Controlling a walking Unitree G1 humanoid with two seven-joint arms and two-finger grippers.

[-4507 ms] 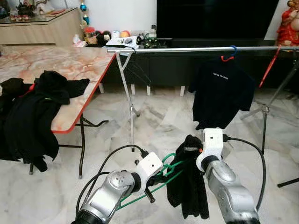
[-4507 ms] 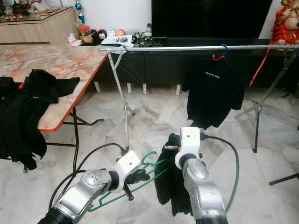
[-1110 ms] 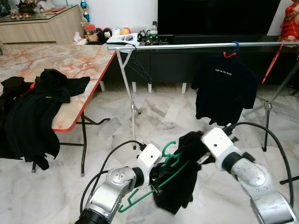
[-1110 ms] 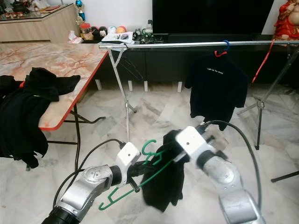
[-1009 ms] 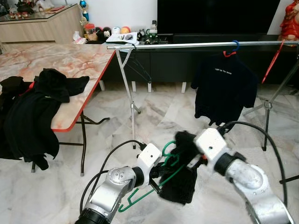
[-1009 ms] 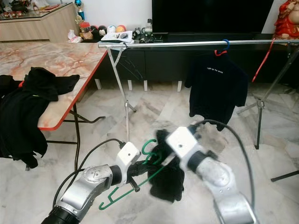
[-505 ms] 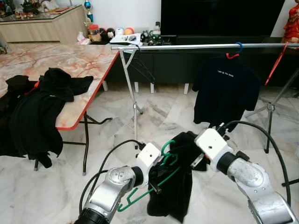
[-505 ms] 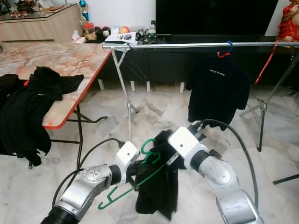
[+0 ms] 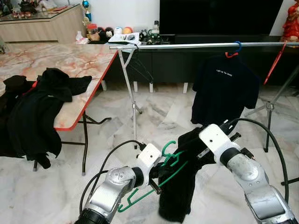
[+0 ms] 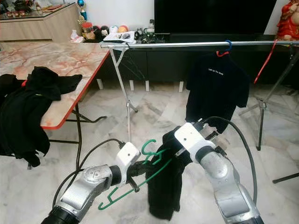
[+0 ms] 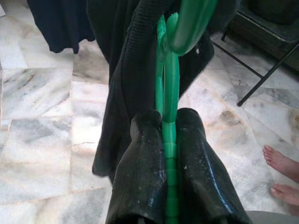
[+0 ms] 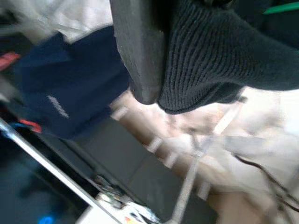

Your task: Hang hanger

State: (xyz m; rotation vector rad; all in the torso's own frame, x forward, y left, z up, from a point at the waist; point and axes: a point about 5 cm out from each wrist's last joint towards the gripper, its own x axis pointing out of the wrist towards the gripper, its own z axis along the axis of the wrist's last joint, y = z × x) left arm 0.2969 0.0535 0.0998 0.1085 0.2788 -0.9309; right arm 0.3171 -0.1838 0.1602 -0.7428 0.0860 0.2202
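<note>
My left gripper (image 11: pixel 166 119) is shut on the shaft of a green hanger (image 9: pixel 161 175), just below its hook, low in front of me. The hanger's hook (image 9: pixel 168 147) points up toward a black knit garment (image 9: pixel 180 191). That garment hangs from my right gripper (image 9: pixel 192 148), which is shut on its top edge, right beside the hook. In the right wrist view one finger (image 12: pixel 138 51) presses on the knit fabric (image 12: pixel 219 51). Farther ahead a metal clothes rail (image 9: pixel 187 45) carries a dark T-shirt (image 9: pixel 224 88) on a hanger.
A marble-top table (image 9: pixel 79 60) with a red edge stands to the left, with black clothes (image 9: pixel 32 107) piled on it. The rail's stand leg (image 9: pixel 133 107) is ahead. A red hanger (image 9: pixel 273 63) hangs far right. A person's bare feet (image 11: pixel 280 161) are on the floor nearby.
My right gripper swung the black garment in against the hanger's hook, then lifted a little; the cloth now hangs straight down. The left gripper has kept the hanger in place.
</note>
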